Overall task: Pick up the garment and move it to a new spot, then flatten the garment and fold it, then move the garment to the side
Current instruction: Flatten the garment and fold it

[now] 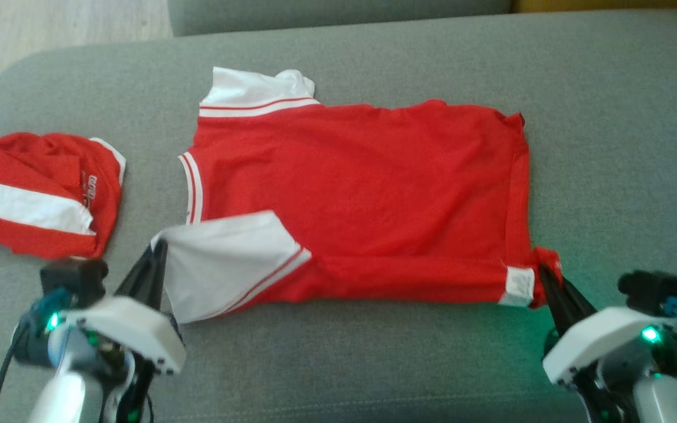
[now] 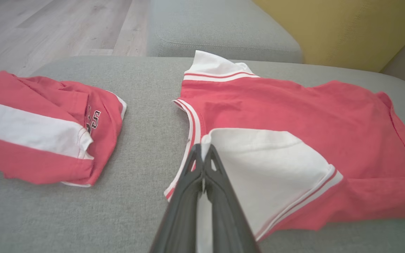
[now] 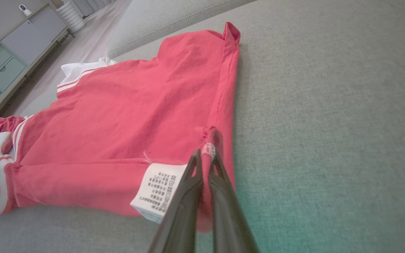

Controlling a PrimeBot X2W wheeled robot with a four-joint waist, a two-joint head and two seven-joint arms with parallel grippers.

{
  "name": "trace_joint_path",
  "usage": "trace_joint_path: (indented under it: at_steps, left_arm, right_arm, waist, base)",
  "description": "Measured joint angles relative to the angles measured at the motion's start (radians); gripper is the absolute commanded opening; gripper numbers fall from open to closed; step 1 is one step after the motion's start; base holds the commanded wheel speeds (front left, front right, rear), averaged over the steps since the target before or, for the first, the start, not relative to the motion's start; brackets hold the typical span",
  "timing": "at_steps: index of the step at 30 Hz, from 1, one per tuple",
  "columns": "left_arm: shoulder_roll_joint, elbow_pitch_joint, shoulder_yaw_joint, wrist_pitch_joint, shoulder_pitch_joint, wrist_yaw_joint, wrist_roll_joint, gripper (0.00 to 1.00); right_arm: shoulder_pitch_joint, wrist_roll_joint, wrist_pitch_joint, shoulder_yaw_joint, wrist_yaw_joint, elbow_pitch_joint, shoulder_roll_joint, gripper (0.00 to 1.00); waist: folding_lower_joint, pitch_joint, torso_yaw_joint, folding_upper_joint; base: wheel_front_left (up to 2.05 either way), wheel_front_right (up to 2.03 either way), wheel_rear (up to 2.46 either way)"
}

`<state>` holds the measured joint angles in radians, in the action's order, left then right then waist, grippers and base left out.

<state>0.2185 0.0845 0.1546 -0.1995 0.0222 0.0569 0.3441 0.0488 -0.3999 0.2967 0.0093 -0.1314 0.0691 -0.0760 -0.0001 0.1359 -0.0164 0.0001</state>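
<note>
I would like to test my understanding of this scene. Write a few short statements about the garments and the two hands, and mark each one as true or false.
1. The left hand is closed on the white sleeve of the red shirt. True.
2. The right hand hangs open above the shirt. False: it is closed on the shirt's hem corner, beside the care label.
3. A second red and white garment lies apart from the shirt, on the robot's left. True.
4. The shirt lies on a wooden table. False: it lies spread on a grey sofa cushion.
</note>
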Motion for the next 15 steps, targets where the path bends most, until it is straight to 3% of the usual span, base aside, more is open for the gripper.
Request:
trace_joint_path:
  at_steps: [10, 11, 12, 13, 14, 15]
  left_arm:
    - [-0.011, -0.290, 0.040, 0.121, -0.223, -0.085, 0.000, 0.00]
    - [-0.014, -0.322, 0.044, 0.127, -0.239, -0.091, 0.000, 0.00]
    - [-0.019, -0.351, 0.046, 0.136, -0.251, -0.092, 0.000, 0.25]
    - [-0.026, -0.376, 0.048, 0.146, -0.259, -0.092, 0.000, 0.79]
    - [-0.031, -0.394, 0.052, 0.158, -0.261, -0.093, 0.000, 1.00]
    - [-0.038, -0.409, 0.055, 0.175, -0.262, -0.094, 0.000, 1.00]
  right_arm:
    - [-0.110, 0.004, -0.091, 0.051, 0.000, 0.118, -0.012, 0.00]
    - [-0.119, 0.004, -0.111, 0.056, 0.000, 0.126, -0.013, 0.66]
    - [-0.130, 0.004, -0.124, 0.062, 0.000, 0.137, -0.017, 1.00]
    - [-0.140, 0.004, -0.140, 0.071, 0.000, 0.146, -0.023, 1.00]
    - [-0.148, 0.004, -0.160, 0.076, 0.000, 0.150, -0.025, 1.00]
    - [-0.153, 0.004, -0.182, 0.083, 0.000, 0.153, -0.030, 1.00]
  waist:
    - [0.0001, 0.055, -0.007, 0.0000]
    - [0.0001, 0.060, -0.007, 0.0000]
    - [0.0001, 0.063, -0.007, 0.0000]
    - [0.0001, 0.067, -0.008, 0.0000]
    - [0.0001, 0.070, -0.009, 0.0000]
    - [0.0001, 0.072, -0.009, 0.0000]
  base:
    - [0.00, 0.00, 0.00]
    - [0.00, 0.00, 0.00]
    - [0.00, 0.00, 0.00]
    - [0.00, 0.00, 0.00]
    - [0.00, 0.00, 0.00]
    - [0.00, 0.00, 0.00]
